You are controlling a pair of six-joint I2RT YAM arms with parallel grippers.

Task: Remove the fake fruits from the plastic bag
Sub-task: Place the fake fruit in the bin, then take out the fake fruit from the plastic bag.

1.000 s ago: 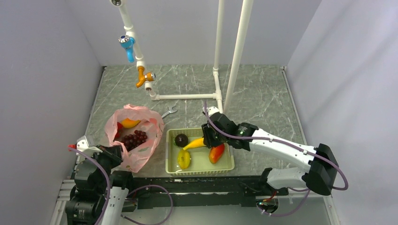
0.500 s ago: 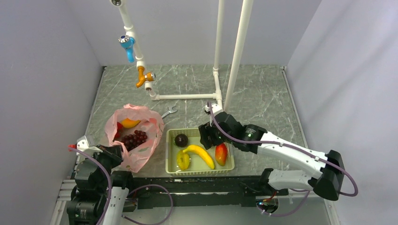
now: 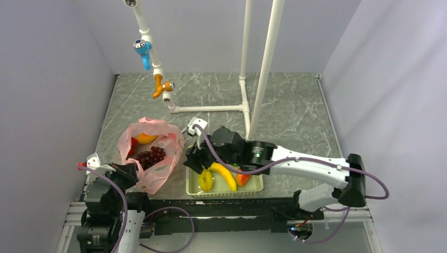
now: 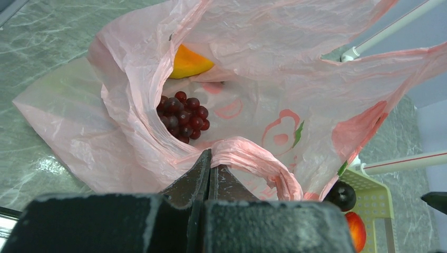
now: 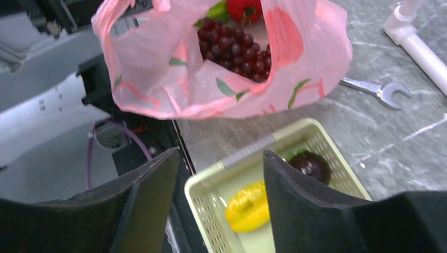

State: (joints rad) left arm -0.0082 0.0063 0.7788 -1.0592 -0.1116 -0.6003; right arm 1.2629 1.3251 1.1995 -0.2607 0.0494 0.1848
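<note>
Right gripper (image 5: 219,158): fingers apart, nothing held, hanging over the left edge of the basket (image 5: 341,169) and facing the plastic bag (image 5: 158,74).

Left gripper (image 4: 209,158): fingers together, pinched on the bag's rolled rim, left of the basket, propping the mouth open.

In the bag, all left of the basket:
- grape bunch (image 4: 182,116) in the middle
- red ball (image 5: 243,9) and green piece (image 5: 217,11) just past the grapes
- yellow-orange piece (image 4: 190,62) deepest in

In the basket: banana (image 3: 224,175) and yellow oval (image 5: 248,206), next to 1 dark round fruit (image 5: 311,165) and a red-orange mango (image 3: 242,179).

We judge the grapes are the next pick.

Risks:
- The fingers may trap film together with the grapes. Then the bag would lift too and could tear out of the left pinch.
- The bunch is lumpy and glossy, so a grip on 1 or 2 grapes may slip.
- If the left pinch slackens, the mouth sags shut over the fruit.
- The right forearm lies across the basket, so a low sweep could shove it or knock the banana.

In the way: the bag wall facing the basket stands between the open fingers and the grapes, so we'd go over the rim, not through it.

The wrench (image 5: 377,90) beyond the basket and the pipe frame (image 3: 211,108) further back are off that path.
</note>
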